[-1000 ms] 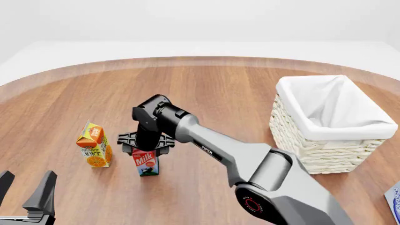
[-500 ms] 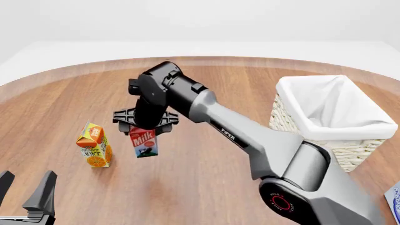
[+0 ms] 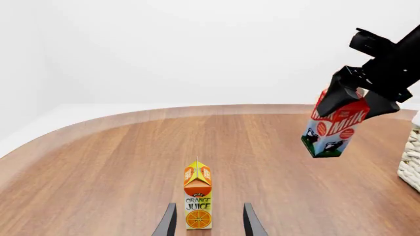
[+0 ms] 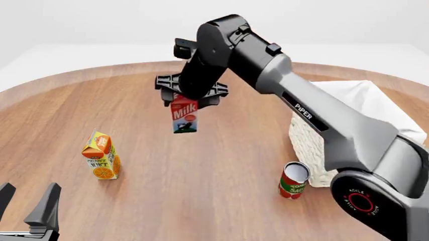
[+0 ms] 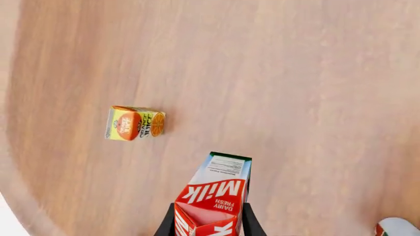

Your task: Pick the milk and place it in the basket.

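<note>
Red-top milk (image 4: 184, 115) clamped in R gripper (image 4: 188, 96), airborne mid-table, transport step. L gripper (image 4: 28, 203) idle, fingers apart. Next: swing over basket (image 4: 375, 130), lower, release.

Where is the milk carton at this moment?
In the front view, the milk hangs in the air above the table near the middle, held by the right hand, between the juice carton and the basket.

Your wooden counter (image 4: 221, 175) carries the orange juice carton (image 4: 100, 155) upright at the left. The basket (image 4: 315, 145) sits at the right, with a red can (image 4: 293, 179) standing just beside its near corner.
</note>
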{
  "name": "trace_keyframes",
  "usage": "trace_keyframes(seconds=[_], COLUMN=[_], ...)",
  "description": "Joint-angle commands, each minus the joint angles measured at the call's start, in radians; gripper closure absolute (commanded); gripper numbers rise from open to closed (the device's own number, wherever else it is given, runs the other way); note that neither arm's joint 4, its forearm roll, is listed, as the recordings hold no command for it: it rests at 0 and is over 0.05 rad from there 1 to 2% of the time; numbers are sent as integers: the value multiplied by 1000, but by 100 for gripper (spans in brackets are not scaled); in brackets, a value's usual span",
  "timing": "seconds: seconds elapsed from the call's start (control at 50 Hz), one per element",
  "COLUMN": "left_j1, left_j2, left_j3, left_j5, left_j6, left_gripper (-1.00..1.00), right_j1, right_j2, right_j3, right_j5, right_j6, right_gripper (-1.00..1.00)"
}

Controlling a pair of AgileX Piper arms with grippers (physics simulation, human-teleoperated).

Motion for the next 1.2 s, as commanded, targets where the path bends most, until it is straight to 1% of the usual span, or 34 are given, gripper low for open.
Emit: trace_keyframes(seconds=[0.02,0.08,0.18,0.24,0.28,0.32,0.36,0.54,0.66,0.74,0.84,0.94,1.0,1.04,1.06,1.1,1.16,1.18,1.2], left_j1=[0,0,0,0,0,0,0,0,0,0,0,0,0,0,0,0,0,0,0], left_j2=[0,0,0,0,0,0,0,0,0,0,0,0,0,0,0,0,0,0,0], left_j3=[0,0,0,0,0,0,0,0,0,0,0,0,0,0,0,0,0,0,0], left_j5=[0,0,0,0,0,0,0,0,0,0,0,0,0,0,0,0,0,0,0], left_j6=[0,0,0,0,0,0,0,0,0,0,0,0,0,0,0,0,0,0,0], left_gripper=[-100,-100,-100,-100,-100,-100,-100,-100,-100,-100,-100,-100,-100,-100,-100,-100,-100,-100,-100], right_j1=[-124,-160,-195,-231,-268,-274,-302,-368,-427,-455,-513,-558,-566,-593,-592,-615,-626,-655,-655], right_j2=[-131,-162,-200,-233,-260,-264,-283,-328,-362,-377,-415,-445,-451,-466,-466,-476,-478,-488,-488], right_j3=[49,72,94,116,129,135,148,170,194,205,231,254,261,277,278,290,296,304,304], right_j5=[7,7,7,7,7,7,7,7,7,7,6,6,7,7,7,7,7,7,7], right_j6=[-40,-49,-52,-66,-88,-89,-99,-101,-116,-118,-122,-112,-101,-103,-98,-100,-94,-103,-103], right_gripper=[100,100,100,100,100,100,100,100,100,100,100,100,100,100,100,100,100,100,100])
